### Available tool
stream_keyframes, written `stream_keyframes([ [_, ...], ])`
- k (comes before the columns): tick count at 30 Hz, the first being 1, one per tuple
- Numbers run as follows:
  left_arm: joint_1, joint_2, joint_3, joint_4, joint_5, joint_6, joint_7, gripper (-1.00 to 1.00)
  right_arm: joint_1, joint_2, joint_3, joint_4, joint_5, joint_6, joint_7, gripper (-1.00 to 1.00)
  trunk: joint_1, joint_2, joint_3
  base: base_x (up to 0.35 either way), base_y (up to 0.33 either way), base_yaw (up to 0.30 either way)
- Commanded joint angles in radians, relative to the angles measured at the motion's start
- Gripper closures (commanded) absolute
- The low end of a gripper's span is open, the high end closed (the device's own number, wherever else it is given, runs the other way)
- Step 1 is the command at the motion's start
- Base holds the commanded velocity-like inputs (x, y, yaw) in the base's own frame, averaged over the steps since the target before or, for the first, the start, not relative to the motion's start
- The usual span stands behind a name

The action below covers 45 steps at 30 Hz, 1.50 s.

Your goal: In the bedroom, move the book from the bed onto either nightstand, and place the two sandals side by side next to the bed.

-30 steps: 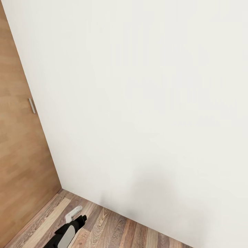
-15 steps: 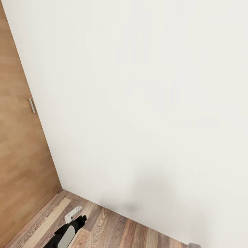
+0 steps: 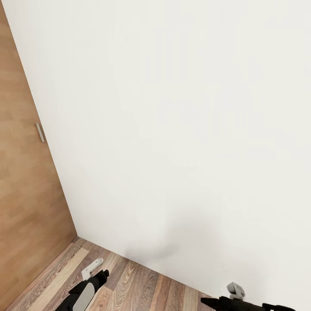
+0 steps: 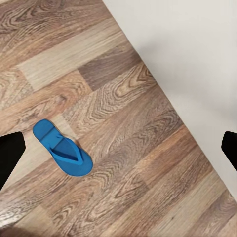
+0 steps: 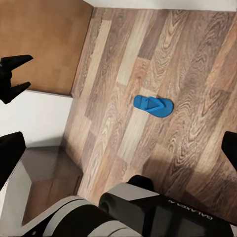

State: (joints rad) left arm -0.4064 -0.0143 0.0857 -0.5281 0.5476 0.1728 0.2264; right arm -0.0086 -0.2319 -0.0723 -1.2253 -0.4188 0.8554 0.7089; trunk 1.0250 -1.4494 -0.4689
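While the head view faces white wall, the right end effector has risen into lower right, fingers apart, empty; left end effector apart too; one flat bright blue flip-flop sandal lies ungrasped.

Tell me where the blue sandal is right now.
One blue sandal lies flat on the wood-plank floor, alone and a little out from the white wall. The right wrist view shows it on open floor too, beyond the robot's base.

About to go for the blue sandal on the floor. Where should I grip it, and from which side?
Come straight down from above. The sandal lies flat, strap side up, on bare planks with nothing touching it. Probably best to close the open left gripper across its narrower heel end, jaws on the two long edges, clear of the strap; the sole looks too thin for a side approach.
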Motion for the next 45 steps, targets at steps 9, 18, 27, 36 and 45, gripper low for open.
stream_keyframes([
  [9,0.000,-0.004,0.003,-0.003,0.009,0.005,0.004,-1.00,-0.033,-0.001,-0.001,-0.093,-0.034,0.058,0.011,-1.00,0.000,-0.001,-0.001,0.000,0.000,0.000],
  [18,0.000,-0.005,0.002,-0.003,0.009,0.005,0.004,-1.00,-0.047,-0.002,0.000,-0.122,-0.108,0.100,0.097,-1.00,0.000,-0.001,-0.001,0.000,0.000,0.000],
  [27,0.000,-0.007,0.002,-0.003,0.009,0.005,0.004,-1.00,-0.049,0.000,0.002,-0.124,-0.124,0.108,0.121,-1.00,0.000,-0.001,-0.001,0.000,0.000,0.000],
  [36,0.000,-0.019,0.002,-0.002,0.008,0.005,0.005,-1.00,-0.050,0.003,0.004,-0.121,-0.124,0.108,0.124,-1.00,0.011,-0.022,-0.011,0.000,0.000,0.000],
  [45,0.000,-0.021,0.002,-0.001,0.008,0.005,0.004,-1.00,-0.050,0.003,0.003,-0.119,-0.122,0.108,0.124,-1.00,0.046,-0.085,-0.039,0.000,0.000,0.000],
])
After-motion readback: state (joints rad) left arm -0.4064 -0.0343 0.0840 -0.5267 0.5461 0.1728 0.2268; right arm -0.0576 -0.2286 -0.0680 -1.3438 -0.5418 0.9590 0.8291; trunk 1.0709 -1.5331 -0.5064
